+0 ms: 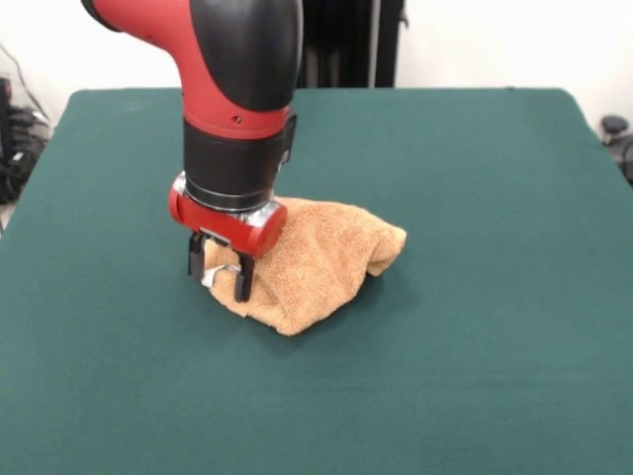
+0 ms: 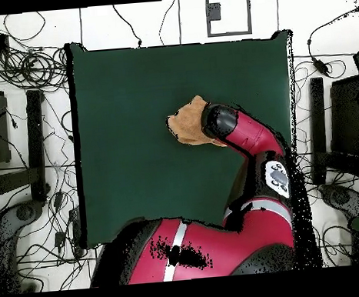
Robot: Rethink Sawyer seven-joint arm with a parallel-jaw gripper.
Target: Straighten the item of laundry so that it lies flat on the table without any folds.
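Note:
The orange-tan towel (image 1: 326, 257) lies crumpled in a heap near the middle of the dark green table (image 1: 475, 376), folded over on itself with a raised hump at its right end. My gripper (image 1: 220, 277) points straight down at the towel's left edge. Its two black fingers (image 1: 242, 282) stand apart, with towel cloth and a small white bit between them, and their tips are low near the table. In the overhead view the towel (image 2: 185, 125) shows partly beside my arm's wrist (image 2: 219, 121), which hides the gripper.
The green table top (image 2: 133, 104) spreads wide on all sides of the towel. Cables and equipment lie on the floor around the table (image 2: 23, 82). My arm's red body covers the table's bottom-right part in the overhead view (image 2: 256, 203).

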